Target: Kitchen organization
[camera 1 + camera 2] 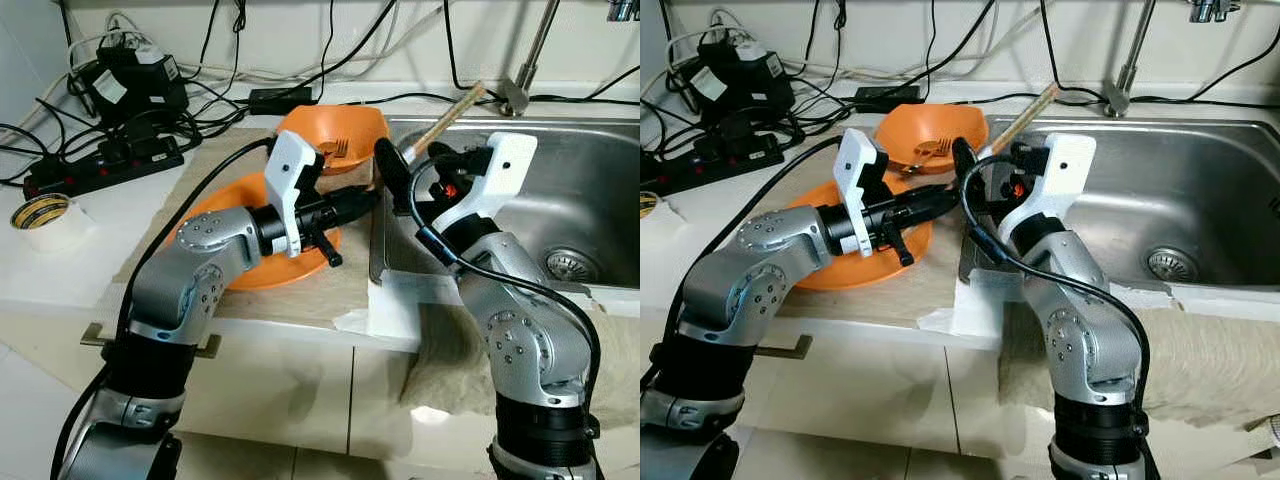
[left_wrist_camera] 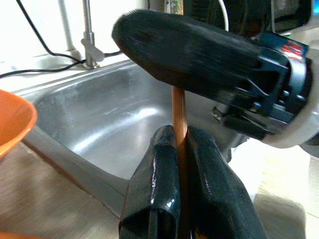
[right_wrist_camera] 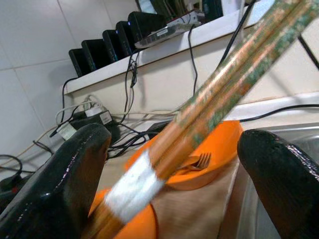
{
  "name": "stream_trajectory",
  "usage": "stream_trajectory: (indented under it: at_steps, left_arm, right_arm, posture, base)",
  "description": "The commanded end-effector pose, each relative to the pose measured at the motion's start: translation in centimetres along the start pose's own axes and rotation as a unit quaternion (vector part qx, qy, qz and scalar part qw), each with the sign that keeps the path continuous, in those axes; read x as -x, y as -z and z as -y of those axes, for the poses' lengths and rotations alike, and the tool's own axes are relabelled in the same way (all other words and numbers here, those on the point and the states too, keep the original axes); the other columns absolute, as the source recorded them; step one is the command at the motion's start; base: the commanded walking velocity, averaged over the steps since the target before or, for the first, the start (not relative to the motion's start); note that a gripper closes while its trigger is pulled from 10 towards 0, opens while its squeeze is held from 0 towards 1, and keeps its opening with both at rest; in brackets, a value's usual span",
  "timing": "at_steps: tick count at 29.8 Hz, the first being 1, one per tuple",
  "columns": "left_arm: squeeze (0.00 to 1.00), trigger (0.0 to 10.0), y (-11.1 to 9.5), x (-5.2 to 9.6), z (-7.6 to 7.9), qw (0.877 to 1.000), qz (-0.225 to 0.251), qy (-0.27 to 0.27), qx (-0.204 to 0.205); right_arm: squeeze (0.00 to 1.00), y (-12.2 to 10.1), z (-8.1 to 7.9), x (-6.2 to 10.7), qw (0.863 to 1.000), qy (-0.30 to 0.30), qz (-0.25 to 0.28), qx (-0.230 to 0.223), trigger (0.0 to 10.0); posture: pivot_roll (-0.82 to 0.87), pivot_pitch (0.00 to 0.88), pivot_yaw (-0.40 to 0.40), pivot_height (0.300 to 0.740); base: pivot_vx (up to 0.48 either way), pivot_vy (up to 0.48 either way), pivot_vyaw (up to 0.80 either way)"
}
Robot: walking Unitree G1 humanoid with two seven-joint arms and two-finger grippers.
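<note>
The left gripper (image 2: 182, 149) is clamped on a pair of mottled brown-green wooden chopsticks (image 3: 219, 99) with a white taped band, above the steel sink's (image 1: 590, 190) near-left edge. The right gripper (image 3: 174, 169), fingers spread, straddles them. Beyond, an orange bowl (image 1: 335, 125) holds a fork (image 1: 338, 150).

A home kitchen: steel sink (image 1: 590, 200) with tap (image 1: 530, 60), tiled wall, orange bowl (image 1: 335, 125) (fork (image 1: 335, 150) inside) at the counter's (image 1: 60, 270) back edge.

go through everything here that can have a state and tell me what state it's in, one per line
Left gripper: shut on the chopsticks.
Right gripper: open, fingers either side of the chopsticks.
Chopsticks: held tilted.
Orange bowl: upright, fork inside.
Orange plate: flat on the counter.
Sink: looks dry.
</note>
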State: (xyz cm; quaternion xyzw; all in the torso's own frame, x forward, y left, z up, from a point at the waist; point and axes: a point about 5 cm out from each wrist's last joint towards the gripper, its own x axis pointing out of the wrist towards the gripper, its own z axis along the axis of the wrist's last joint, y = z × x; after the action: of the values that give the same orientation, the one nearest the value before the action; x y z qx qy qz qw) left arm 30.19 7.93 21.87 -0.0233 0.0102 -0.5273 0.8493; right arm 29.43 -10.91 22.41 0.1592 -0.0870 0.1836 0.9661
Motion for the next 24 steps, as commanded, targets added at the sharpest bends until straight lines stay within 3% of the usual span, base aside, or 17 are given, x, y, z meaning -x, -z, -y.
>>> stream_trajectory:
  at_steps: [1, 3, 4, 5, 6, 7, 8, 24]
  left_arm:
    - [0.0, 0.0, -0.17, 0.13, 0.46, 1.0, 0.0, 0.015, -0.005]
    - [0.0, 0.0, -0.18, 0.13, 0.58, 1.0, 0.0, 0.017, -0.004]
    - [0.0, 0.0, -0.21, 0.13, 0.68, 1.0, 0.0, 0.02, -0.005]
    - [0.0, 0.0, -0.21, 0.13, 0.68, 1.0, 0.0, 0.02, -0.005]
    - [0.0, 0.0, -0.23, 0.12, 0.7, 1.0, 0.0, 0.021, -0.005]
    - [0.0, 0.0, -0.23, 0.12, 0.7, 1.0, 0.0, 0.021, -0.005]
    - [0.0, 0.0, -0.23, 0.12, 0.7, 1.0, 0.0, 0.021, -0.005]
    - [0.0, 0.0, -0.13, 0.06, 0.7, 1.0, -0.004, 0.018, -0.011]
  right_arm:
    - [0.0, -0.04, 0.08, -0.31, 1.0, 0.007, 0.002, 0.002, 10.0]
    - [0.0, -0.04, 0.07, -0.39, 1.0, 0.007, 0.004, 0.003, 10.0]
    - [0.0, -0.01, 0.1, -0.43, 1.0, 0.01, 0.005, 0.005, 3.4]
    - [0.0, -0.01, 0.1, -0.43, 1.0, 0.01, 0.005, 0.005, 3.4]
    - [0.0, 0.03, 0.23, -0.47, 1.0, 0.016, 0.005, 0.009, 2.2]
    - [0.0, 0.03, 0.23, -0.47, 1.0, 0.016, 0.005, 0.009, 2.2]
    - [0.0, 0.04, 0.28, -0.48, 1.0, 0.018, 0.005, 0.01, 0.0]
    - [0.0, 0.6, 0.89, -0.38, 0.999, 0.044, -0.003, 0.01, 0.0]
  posture:
    - [0.0, 0.0, 0.076, 0.736]
    - [0.0, 0.0, 0.074, 0.736]
    - [0.0, 0.0, 0.074, 0.736]
    - [0.0, 0.0, 0.074, 0.736]
    - [0.0, 0.0, 0.074, 0.736]
    - [0.0, 0.0, 0.074, 0.736]
    - [0.0, 0.0, 0.074, 0.736]
    - [-0.01, 0.0, 0.073, 0.736]
  base:
    - [0.0, 0.0, 0.0]
    - [0.0, 0.0, 0.0]
    - [0.0, 0.0, 0.0]
    - [0.0, 0.0, 0.0]
    - [0.0, 0.0, 0.0]
    - [0.0, 0.0, 0.0]
    - [0.0, 0.0, 0.0]
    - [0.0, 0.0, 0.0]
